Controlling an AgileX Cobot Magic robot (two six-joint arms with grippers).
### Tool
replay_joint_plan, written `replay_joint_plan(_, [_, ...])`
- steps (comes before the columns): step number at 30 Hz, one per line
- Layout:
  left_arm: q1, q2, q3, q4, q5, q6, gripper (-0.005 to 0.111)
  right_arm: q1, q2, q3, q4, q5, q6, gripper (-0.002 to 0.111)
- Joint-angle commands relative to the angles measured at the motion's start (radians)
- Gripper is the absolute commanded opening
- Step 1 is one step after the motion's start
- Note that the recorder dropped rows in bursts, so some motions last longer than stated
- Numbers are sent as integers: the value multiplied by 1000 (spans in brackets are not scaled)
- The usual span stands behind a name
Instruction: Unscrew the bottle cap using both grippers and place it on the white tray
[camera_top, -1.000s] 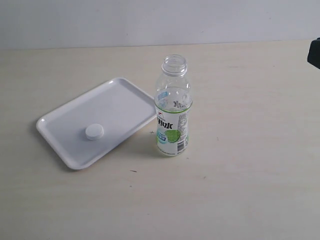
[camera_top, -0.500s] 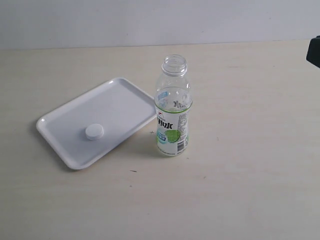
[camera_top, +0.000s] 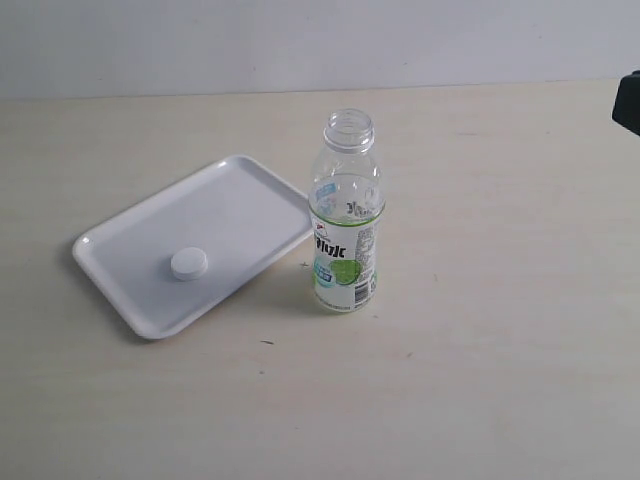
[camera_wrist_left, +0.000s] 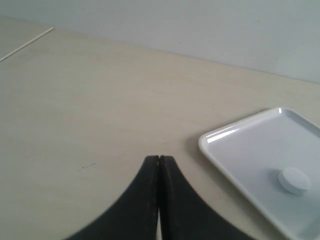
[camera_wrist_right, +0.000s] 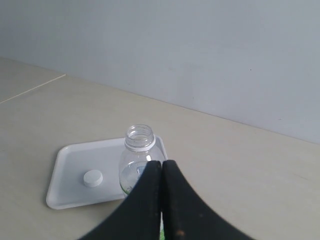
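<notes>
The bottle (camera_top: 346, 215) stands upright and uncapped at the table's middle, its open neck showing in the right wrist view too (camera_wrist_right: 139, 137). The bottle cap (camera_top: 189, 263) lies flat on the white tray (camera_top: 230, 200), left of the bottle; it also appears as the cap (camera_wrist_left: 293, 180) on the tray (camera_wrist_left: 235, 150) and as the cap (camera_wrist_right: 93, 178) on the tray (camera_wrist_right: 75, 165). My left gripper (camera_wrist_left: 159, 159) is shut and empty, off to the side of the tray. My right gripper (camera_wrist_right: 161, 163) is shut and empty, well back from the bottle. Only a dark corner of an arm (camera_top: 629, 100) shows in the exterior view.
The pale wooden tabletop (camera_top: 500, 350) stretches around the tray and bottle, with a plain light wall (camera_top: 300, 40) behind its far edge. A few small dark specks (camera_top: 266, 342) mark the table in front of the tray.
</notes>
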Motion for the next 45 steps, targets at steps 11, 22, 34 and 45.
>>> replay_joint_plan(11, [-4,-7,3,-17,-11,4,0,-4,-3,4,-6,-9,3,0])
replay_joint_plan(22, [-4,-7,3,-17,-11,4,0,-4,-3,4,-9,-9,3,0])
replay_joint_plan(34, [-4,-7,3,-17,-11,4,0,-424,-60,6,124,-32,0,0])
replay_joint_plan(45, [-4,-7,3,-17,-11,4,0,-737,-160,6,117,-32,-45,0])
